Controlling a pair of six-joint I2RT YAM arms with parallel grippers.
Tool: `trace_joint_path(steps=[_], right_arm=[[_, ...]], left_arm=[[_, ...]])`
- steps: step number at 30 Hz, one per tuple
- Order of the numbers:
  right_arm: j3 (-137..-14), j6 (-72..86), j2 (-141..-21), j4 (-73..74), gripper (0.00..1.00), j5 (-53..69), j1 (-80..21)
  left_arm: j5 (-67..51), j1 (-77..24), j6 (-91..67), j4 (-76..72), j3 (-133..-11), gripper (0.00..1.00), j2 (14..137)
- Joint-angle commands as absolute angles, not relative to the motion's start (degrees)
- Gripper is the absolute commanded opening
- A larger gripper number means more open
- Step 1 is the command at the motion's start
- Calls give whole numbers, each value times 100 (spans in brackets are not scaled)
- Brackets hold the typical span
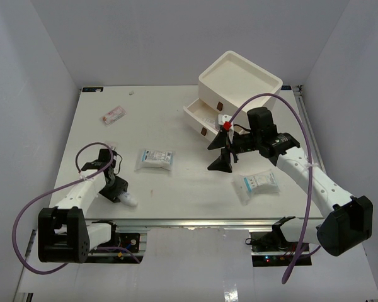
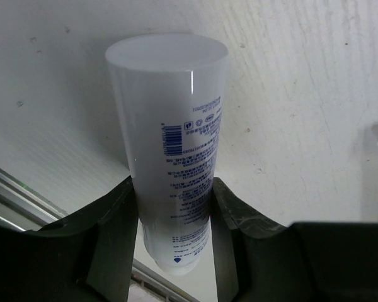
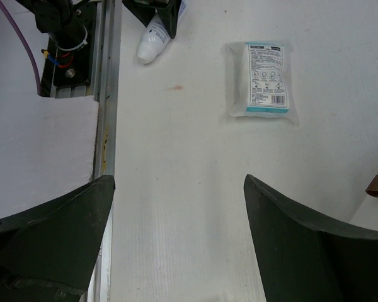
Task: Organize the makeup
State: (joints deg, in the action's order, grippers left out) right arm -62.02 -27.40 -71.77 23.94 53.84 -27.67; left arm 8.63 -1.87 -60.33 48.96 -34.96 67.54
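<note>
Tube (image 2: 170,126) lies far near-left of the drawer box (image 1: 236,97), left gripper (image 2: 174,189) pinching it near one end, right gripper (image 3: 176,182) spread; we judge a centred, gentle squeeze wise before lifting.

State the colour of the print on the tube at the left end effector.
Blue, on a white tube; clearest in the left wrist view.

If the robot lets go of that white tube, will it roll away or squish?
The white tube looks round and lies on its side, so it would probably roll a bit if nudged. Its shiny plastic may be slippery. It seems to narrow toward one end, so it is likely soft and could squish in the left gripper.
</note>
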Motion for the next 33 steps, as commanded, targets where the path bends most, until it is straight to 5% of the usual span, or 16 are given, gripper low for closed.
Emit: trace_joint_path(steps=[1,9,17,33], right_arm=[[-6152,-2709,-7091,2269,89,5552,-2674],[-6117,-2717,-6852,2276,90,5669,-2433],[-6091,-2811,-6680,2276,90,5496,-2224],[-5971,-2722,-6481,2180,90,5610,-1220]], left_arm=[[345,-158,-5621,4283,-3394,18,6737],[-1589,-170,-4622,3653,-3546,0,5570],[-2701,-1225,-5527,1681,-3566,0,4781],[-1738,-2964,-6514,-723,-7100,7,9252]])
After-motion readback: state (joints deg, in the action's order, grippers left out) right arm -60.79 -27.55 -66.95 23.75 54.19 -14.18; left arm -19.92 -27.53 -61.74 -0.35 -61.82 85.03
